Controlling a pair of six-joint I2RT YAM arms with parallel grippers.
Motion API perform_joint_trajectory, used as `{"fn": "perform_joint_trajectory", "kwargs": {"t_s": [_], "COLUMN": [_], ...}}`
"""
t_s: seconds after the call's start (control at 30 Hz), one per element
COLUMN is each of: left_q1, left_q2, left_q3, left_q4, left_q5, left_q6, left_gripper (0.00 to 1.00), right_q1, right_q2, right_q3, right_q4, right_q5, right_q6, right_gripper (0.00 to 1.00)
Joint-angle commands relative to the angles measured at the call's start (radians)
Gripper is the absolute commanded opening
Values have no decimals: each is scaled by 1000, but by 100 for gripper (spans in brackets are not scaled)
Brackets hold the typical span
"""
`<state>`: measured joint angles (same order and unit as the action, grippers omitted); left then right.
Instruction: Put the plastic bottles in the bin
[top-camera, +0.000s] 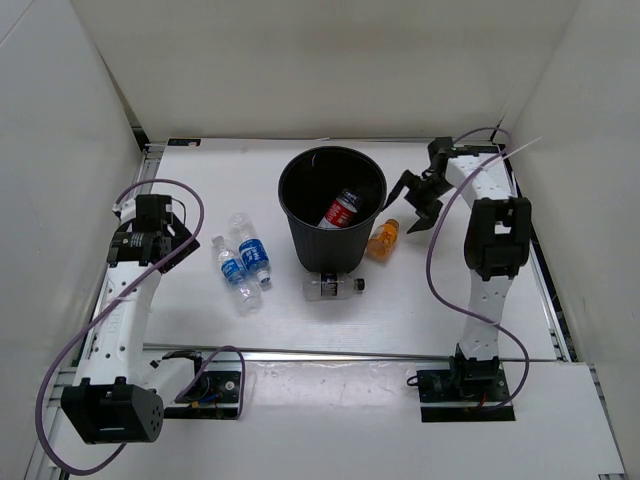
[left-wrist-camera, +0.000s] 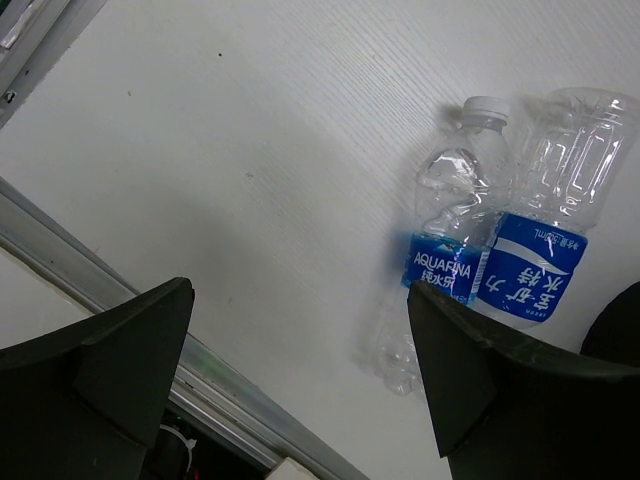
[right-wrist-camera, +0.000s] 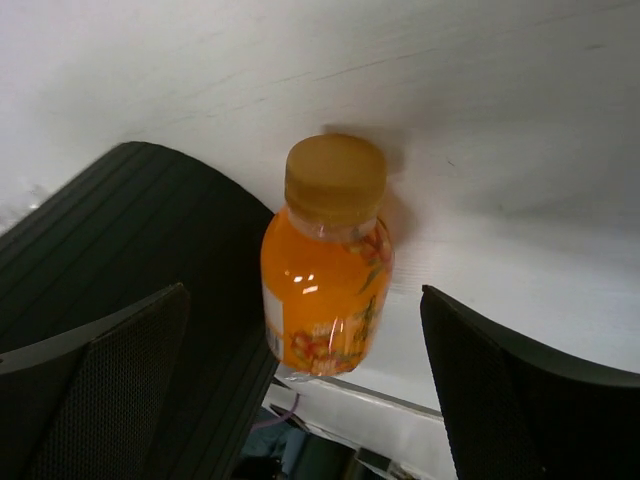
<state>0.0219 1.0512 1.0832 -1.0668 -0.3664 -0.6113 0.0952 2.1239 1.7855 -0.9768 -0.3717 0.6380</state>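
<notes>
Right wrist: my right gripper (right-wrist-camera: 303, 292) has its jaws wide, with the orange bottle (right-wrist-camera: 325, 270) between them, not gripped. The bin (right-wrist-camera: 150, 220) is on the left-jaw side. My left gripper (left-wrist-camera: 298, 288) is wide too and empty; the blue-label bottles (left-wrist-camera: 455, 230) lie ahead of its right jaw. On top view the red-label bottle (top-camera: 342, 208) is in the bin and the black-cap bottle (top-camera: 332, 287) lies beside it.
</notes>
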Motion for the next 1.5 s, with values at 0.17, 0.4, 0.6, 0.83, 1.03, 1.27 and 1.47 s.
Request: {"fn": "perform_joint_trajectory", "kwargs": {"t_s": [0.17, 0.4, 0.6, 0.83, 1.03, 1.27, 1.47], "left_q1": [-5, -5, -5, -5, -5, -5, -5], "left_q2": [-42, -62, -62, -71, -60, -7, 13], "left_q3": [-5, -25, -34, -34, -34, -14, 6], "left_q4": [-25, -44, -44, -44, -35, 5, 24], "left_q5": [-31, -31, -31, -31, -11, 7, 7], "left_q6": [-19, -48, -58, -58, -47, -18, -18], "left_gripper": [100, 100, 100, 100, 100, 100, 100], "right_q1": [41, 41, 0, -89, -100, 76, 288], "right_q2": [91, 102, 7, -154, -289, -325, -202], "right_q3": [-26, -96, -138, 78, 308, 398, 468], "right_q4": [-16, -5, -17, -89, 16, 331, 240], "right_q5": [-39, -39, 16, 94, 16, -154, -144], "right_q6": [-60, -80, -80, -106, -5, 31, -27], "right_gripper": [100, 75, 45, 32, 30, 30, 36]}}
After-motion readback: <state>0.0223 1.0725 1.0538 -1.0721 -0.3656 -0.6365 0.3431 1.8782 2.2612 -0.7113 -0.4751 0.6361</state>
